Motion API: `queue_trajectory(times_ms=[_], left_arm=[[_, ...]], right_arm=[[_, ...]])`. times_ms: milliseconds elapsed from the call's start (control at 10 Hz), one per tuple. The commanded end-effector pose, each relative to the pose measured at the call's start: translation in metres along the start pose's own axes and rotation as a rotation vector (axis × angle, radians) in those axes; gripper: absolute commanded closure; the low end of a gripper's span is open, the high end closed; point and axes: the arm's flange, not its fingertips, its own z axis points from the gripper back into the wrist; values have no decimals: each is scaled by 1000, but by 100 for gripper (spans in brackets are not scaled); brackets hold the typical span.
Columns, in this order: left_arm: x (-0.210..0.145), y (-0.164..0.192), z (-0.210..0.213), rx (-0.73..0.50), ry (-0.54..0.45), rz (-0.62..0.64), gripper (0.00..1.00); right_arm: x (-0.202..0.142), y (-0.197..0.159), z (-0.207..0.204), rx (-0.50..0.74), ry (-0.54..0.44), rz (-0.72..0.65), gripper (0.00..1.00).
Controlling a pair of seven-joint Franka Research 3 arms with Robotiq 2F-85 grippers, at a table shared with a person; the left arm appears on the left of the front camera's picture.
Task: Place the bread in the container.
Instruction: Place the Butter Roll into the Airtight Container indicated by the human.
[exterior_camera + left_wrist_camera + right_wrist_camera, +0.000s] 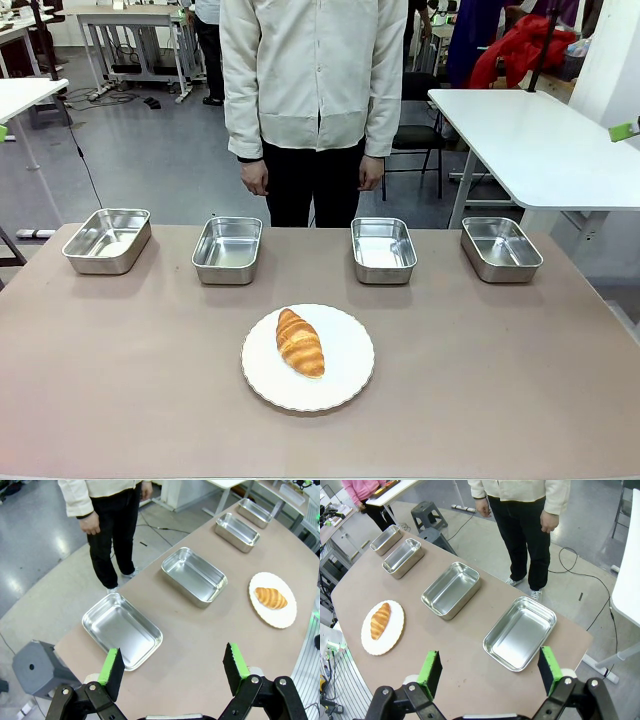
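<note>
The golden-brown croissant (300,342) lies on a round white plate (345,380) at the table's near middle; it also shows as the croissant (270,597) and the croissant (380,620) in the wrist views. Four shiny steel pans stand in a row at the far side: pan (107,240), pan (227,250), pan (383,249), pan (500,248), all with nothing inside. My left gripper (174,667) hangs open above the table's left end near a pan (122,629). My right gripper (489,671) hangs open above the right end near a pan (520,632).
A person (312,90) stands at the far side, arms hanging, hands off the table. A white table (545,145) stands at the back right. A grey stool (37,667) sits on the floor by the table's left end.
</note>
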Motion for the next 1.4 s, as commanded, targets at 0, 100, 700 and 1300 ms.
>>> queue_trajectory(times_ms=[0, 100, 700, 1300], left_arm=[[1, 0, 0, -3, -4, -4, 0], [1, 0, 0, -3, -4, -4, 0], [1, 0, 0, -3, -4, -4, 0], [1, 0, 0, -3, -4, -4, 0]], right_arm=[[1, 0, -1, 7, -13, 6, 0], [1, 0, -1, 7, -13, 6, 0], [1, 0, -1, 7, -13, 6, 0], [1, 0, -1, 7, -13, 6, 0]])
